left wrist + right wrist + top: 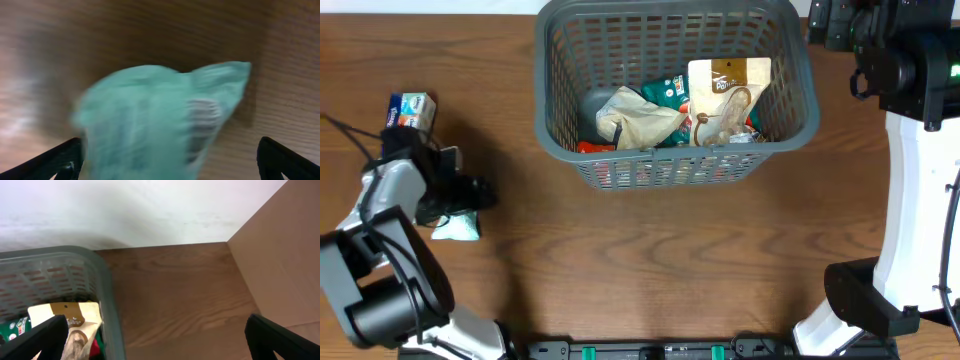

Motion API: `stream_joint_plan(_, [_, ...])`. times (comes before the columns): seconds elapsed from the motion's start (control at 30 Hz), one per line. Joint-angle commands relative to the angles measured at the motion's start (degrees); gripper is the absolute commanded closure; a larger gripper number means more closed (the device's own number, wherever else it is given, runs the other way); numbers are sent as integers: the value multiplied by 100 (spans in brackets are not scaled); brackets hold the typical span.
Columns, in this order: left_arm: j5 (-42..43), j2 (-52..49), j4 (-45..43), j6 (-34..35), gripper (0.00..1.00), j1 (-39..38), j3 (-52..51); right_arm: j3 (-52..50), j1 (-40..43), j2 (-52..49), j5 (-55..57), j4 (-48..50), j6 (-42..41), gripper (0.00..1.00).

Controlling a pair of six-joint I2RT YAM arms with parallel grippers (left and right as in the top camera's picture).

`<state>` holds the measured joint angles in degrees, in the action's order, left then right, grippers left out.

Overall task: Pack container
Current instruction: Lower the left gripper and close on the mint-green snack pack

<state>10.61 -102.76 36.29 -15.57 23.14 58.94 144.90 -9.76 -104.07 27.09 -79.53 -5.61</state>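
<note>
While the mint-green crinkly plastic snack pouch (150, 125) lies unclamped, step in hand: the grasp, judged to be the pick-up before the carry to the basket.
Left claw (169, 150): fingers apart, one on either side of the pouch and not pressing it. The wrist view is blurred, so light contact on one finger cannot be ruled out.
Right claw (157, 330): fingers apart with nothing between them, held just beside the basket's far right corner.
Container: large dark grey slotted plastic basket (670, 172) at the far middle of the brown wood-grain surface (670, 270), well apart from the pouch. It holds several packs, with a tan paper bag (728, 90) uppermost.
Doing it well: centre the pouch and close on its body rather than the thin sealed corner. Squeeze gently, since the film will probably crumple and slip, then lift enough to clear the thick rim.
Edges: the pouch sits toward the left side of the surface. A small blue-and-white pack (410, 110) lies near, beyond the arm, so avoid sweeping it.
Open room: bare wood between pouch and basket offers a free path. Inside, the basket's left half looks least filled.
</note>
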Motion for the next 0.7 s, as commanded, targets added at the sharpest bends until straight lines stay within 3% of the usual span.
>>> stream_joint_plan(0.0, [79, -210, -66, -197, 1, -208, -35, 55, 31, 98, 96, -4, 33, 1])
stream_joint_plan(0.07, [76, -293, -103, -199, 2, -291, -35, 55, 31, 98, 96, -4, 33, 1])
stream_joint_plan(0.1, [76, -330, -111, -199, 8, -317, -35, 55, 31, 98, 96, -4, 33, 1])
stream_joint_plan(0.13, [76, -354, -120, -199, 25, -332, -35, 55, 31, 98, 96, -4, 33, 1])
stream_joint_plan(0.17, [76, -369, -125, -197, 57, -334, -35, 55, 31, 98, 96, -4, 33, 1])
stream_joint_plan(0.2, [76, -374, -129, -190, 71, -334, -35, 55, 31, 98, 96, -4, 33, 1])
stream_joint_plan(0.33, [50, -374, -122, -149, 92, -334, -35, 55, 31, 98, 96, -4, 33, 1])
stream_joint_plan(0.67, [52, -85, 361, 170, 94, -334, 334, 55, 31, 98, 96, -4, 33, 1])
